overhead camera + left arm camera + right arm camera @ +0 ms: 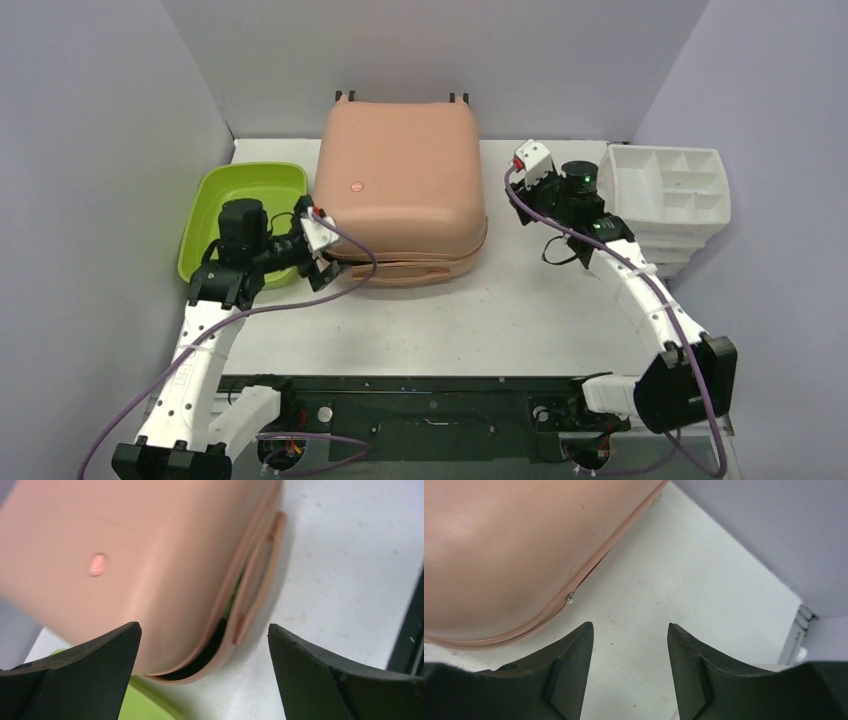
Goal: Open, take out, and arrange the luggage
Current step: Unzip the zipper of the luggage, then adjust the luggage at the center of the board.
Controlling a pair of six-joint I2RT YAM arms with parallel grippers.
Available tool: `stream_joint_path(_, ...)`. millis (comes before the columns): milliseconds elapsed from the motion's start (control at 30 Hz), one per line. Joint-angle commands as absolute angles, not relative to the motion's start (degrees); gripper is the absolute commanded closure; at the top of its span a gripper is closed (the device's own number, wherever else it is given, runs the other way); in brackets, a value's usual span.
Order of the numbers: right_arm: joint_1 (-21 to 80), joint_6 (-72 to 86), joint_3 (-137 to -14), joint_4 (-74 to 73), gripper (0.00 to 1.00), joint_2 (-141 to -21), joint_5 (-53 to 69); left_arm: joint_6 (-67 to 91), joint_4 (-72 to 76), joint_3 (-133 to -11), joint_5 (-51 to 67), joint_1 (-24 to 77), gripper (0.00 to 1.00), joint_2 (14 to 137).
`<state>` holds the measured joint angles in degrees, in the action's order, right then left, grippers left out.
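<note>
The salmon-pink luggage (400, 190) lies flat at the back middle of the table, its wheels against the far wall. My left gripper (324, 266) is at its front-left corner, open wide. In the left wrist view (204, 626) that corner sits between the fingers without touching them. The seam there gapes a little and shows a dark inside beside the side handle (257, 580). My right gripper (517, 190) hovers just off the luggage's right side. In the right wrist view (630, 625) it stands open over bare table with nothing between its fingers. A small zip pull (569, 598) hangs on the seam close by.
A lime-green tub (240, 200) sits left of the luggage, right behind my left wrist. A white drawer organizer (665, 185) stands at the back right, beside my right arm. Grey walls close in the left, back and right sides.
</note>
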<state>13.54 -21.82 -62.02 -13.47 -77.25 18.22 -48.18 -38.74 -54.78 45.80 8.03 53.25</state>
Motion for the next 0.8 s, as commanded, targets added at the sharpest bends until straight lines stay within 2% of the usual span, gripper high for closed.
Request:
stream_joint_path(0, 14.9, -24.3, -62.0, -14.0, 0.47, -68.7, 20.7, -27.4, -25.6, -61.2, 38.4, 4.5, 0.04, 54.9)
stream_joint_path(100, 16.8, -26.3, -62.5, -14.9, 0.47, -64.5, 22.7, -18.2, -20.4, -62.5, 39.8, -2.4, 0.04, 58.1)
stream_joint_path(333, 21.7, -28.0, -61.1, -14.1, 0.37, -61.7, 24.3, 1.1, -4.4, -63.5, 47.9, -14.2, 0.04, 70.5)
stream_joint_path(533, 32.3, -36.8, -57.3, -14.4, 0.35, -63.4, 19.5, 10.3, 7.0, -65.9, 53.3, -13.5, 0.04, 82.0)
stream_joint_path(767, 33.3, -37.2, -60.2, -16.7, 0.34, -65.9, 18.3, 9.6, 6.8, -68.3, 52.8, -7.8, 0.04, 88.3)
